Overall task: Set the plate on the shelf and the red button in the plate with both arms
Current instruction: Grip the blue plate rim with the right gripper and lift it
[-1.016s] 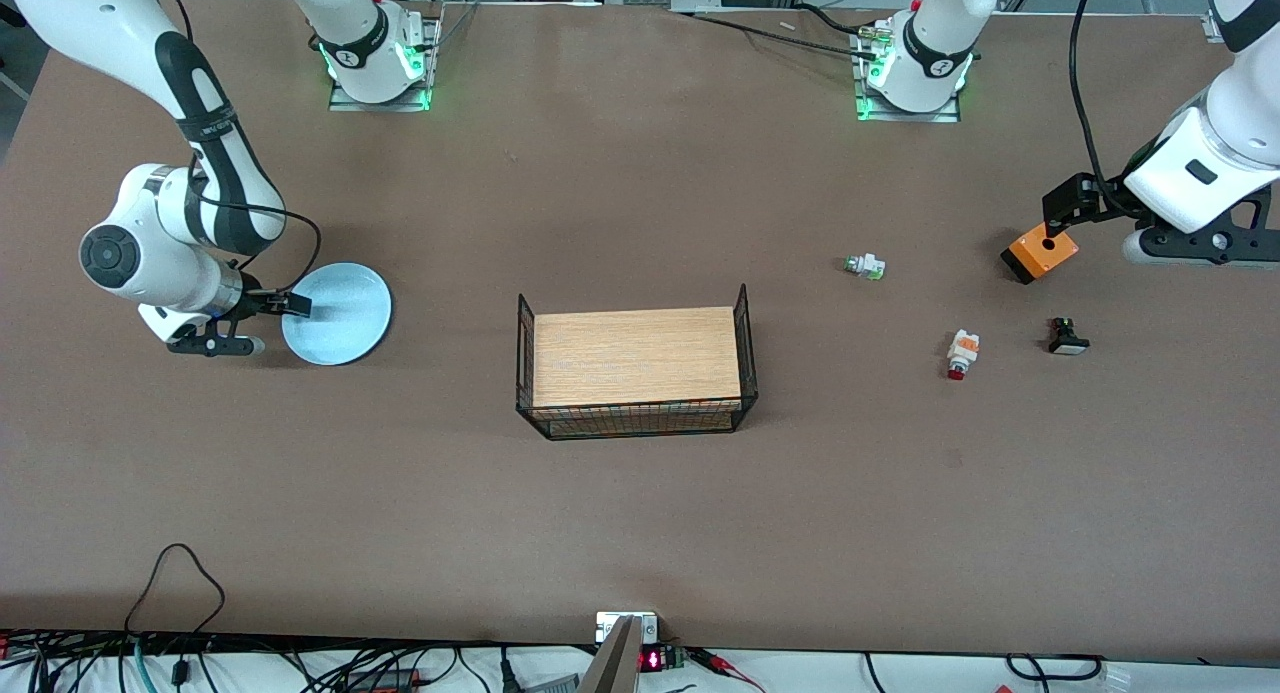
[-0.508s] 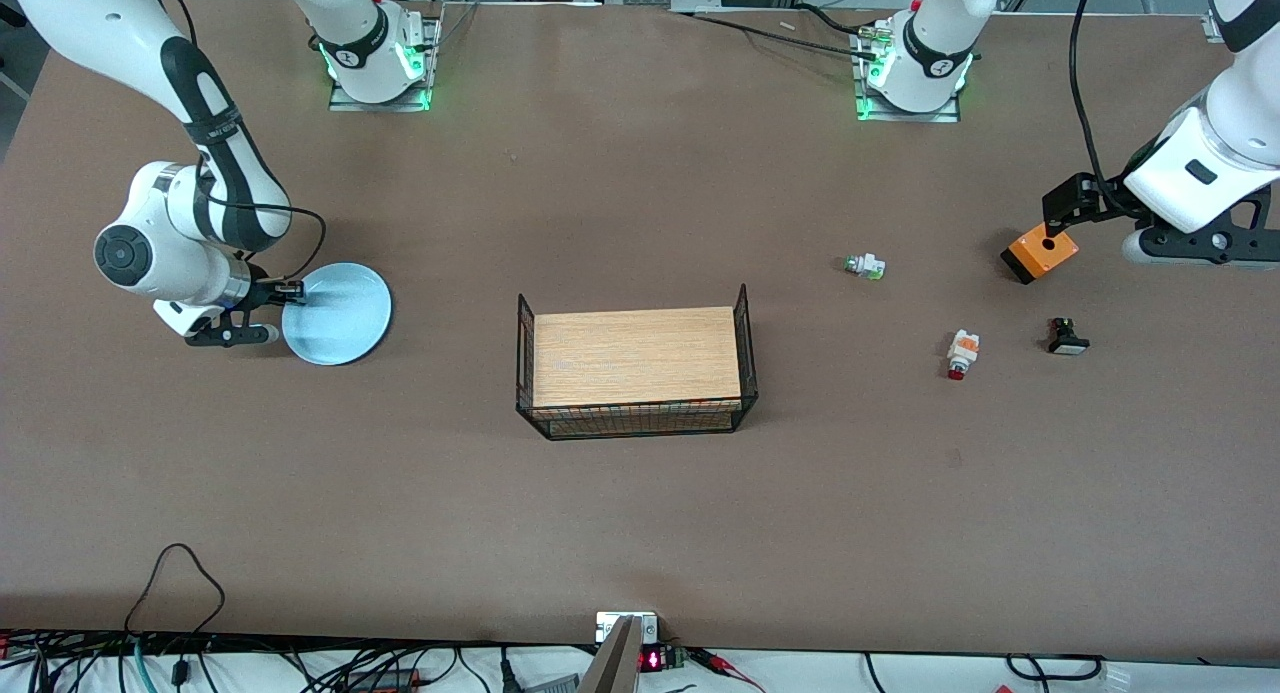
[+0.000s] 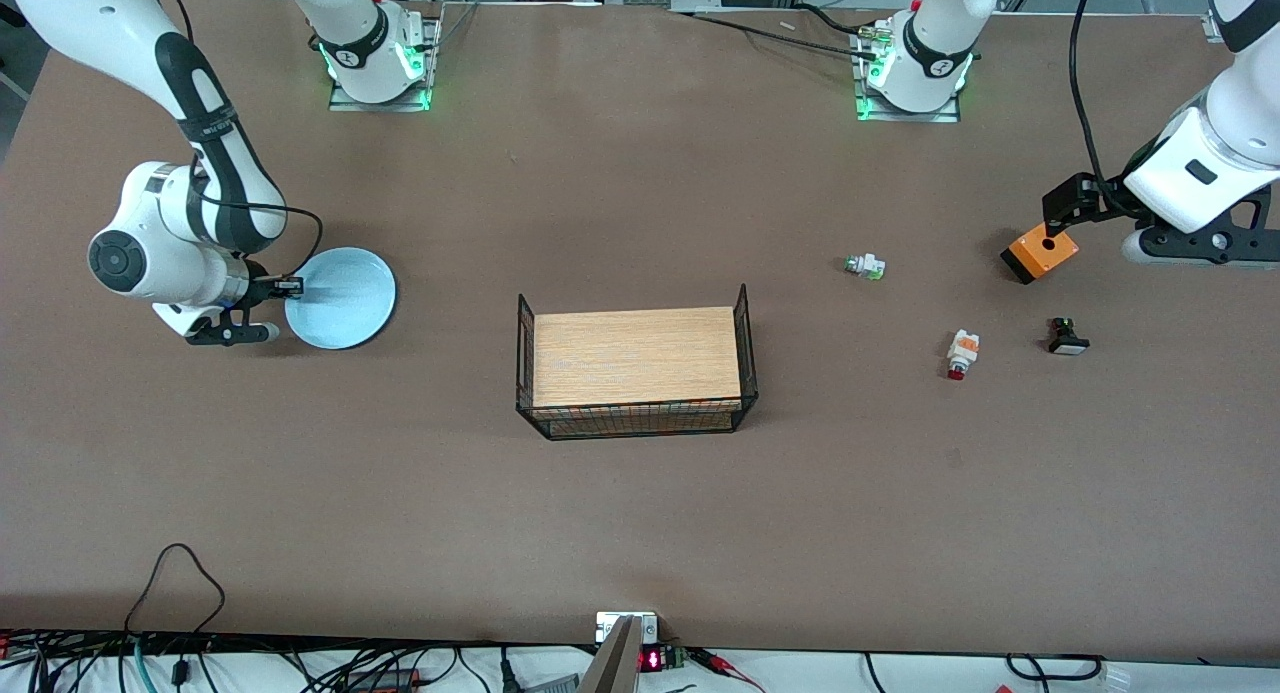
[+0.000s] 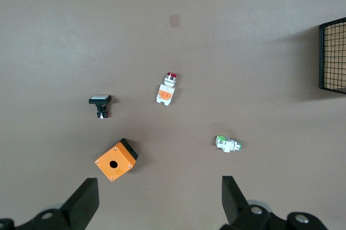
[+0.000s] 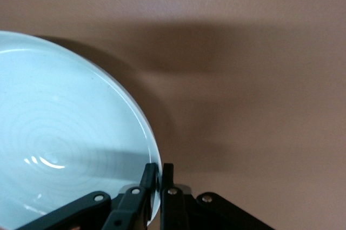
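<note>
The pale blue plate (image 3: 345,298) lies at the right arm's end of the table. My right gripper (image 3: 288,289) is shut on its rim; the right wrist view shows the fingers (image 5: 151,178) pinching the edge of the plate (image 5: 59,143). The red button (image 3: 961,353) lies on its side on the table toward the left arm's end, and it also shows in the left wrist view (image 4: 166,90). My left gripper (image 3: 1062,205) is open and empty, up in the air over the table beside the orange box (image 3: 1040,253). In the left wrist view the left gripper (image 4: 159,200) has its fingers spread wide.
A wire basket with a wooden board (image 3: 636,371) stands mid-table. A white green-tipped button (image 3: 866,266) and a black white-faced button (image 3: 1067,337) lie near the red button. The left wrist view shows the orange box (image 4: 115,159) close to one finger.
The right gripper has closed on the plate's rim, and the plate has shifted slightly up in the front view. The left arm has not moved.
</note>
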You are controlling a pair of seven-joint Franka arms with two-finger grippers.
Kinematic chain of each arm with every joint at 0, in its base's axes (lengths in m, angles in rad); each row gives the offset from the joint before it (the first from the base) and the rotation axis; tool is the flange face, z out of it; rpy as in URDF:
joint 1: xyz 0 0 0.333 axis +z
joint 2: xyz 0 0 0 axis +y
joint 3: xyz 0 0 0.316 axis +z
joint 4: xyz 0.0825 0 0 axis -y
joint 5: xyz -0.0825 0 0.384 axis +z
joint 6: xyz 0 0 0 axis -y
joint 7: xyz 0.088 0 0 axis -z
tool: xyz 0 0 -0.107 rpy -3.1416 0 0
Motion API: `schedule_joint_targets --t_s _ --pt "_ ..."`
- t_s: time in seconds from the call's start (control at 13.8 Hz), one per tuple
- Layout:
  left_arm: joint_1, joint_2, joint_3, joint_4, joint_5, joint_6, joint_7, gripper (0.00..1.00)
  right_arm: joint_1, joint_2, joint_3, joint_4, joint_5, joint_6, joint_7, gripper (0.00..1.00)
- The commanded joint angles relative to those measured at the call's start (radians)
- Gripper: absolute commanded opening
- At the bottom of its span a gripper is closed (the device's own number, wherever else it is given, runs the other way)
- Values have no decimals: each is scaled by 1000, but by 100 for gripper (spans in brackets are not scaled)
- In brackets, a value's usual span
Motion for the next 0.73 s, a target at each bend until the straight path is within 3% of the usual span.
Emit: schedule_joint_targets --t_s 0.0,0.36,0.51,0.58,0.65 --pt "2 13 0 28 -14 -21 7 100 -4 -81 27 54 13 -123 36 0" --pt "0 11 0 28 -14 -21 7 100 -4 -154 28 215 65 -407 53 0" --pt "0 11 0 28 -14 -21 7 100 -1 -166 28 290 125 -520 114 0" --pt "0 12 0 30 -14 -21 7 100 -3 -178 48 349 228 -574 201 0" --pt "0 13 0 30 -14 -21 7 100 -1 -183 62 370 246 -596 265 0"
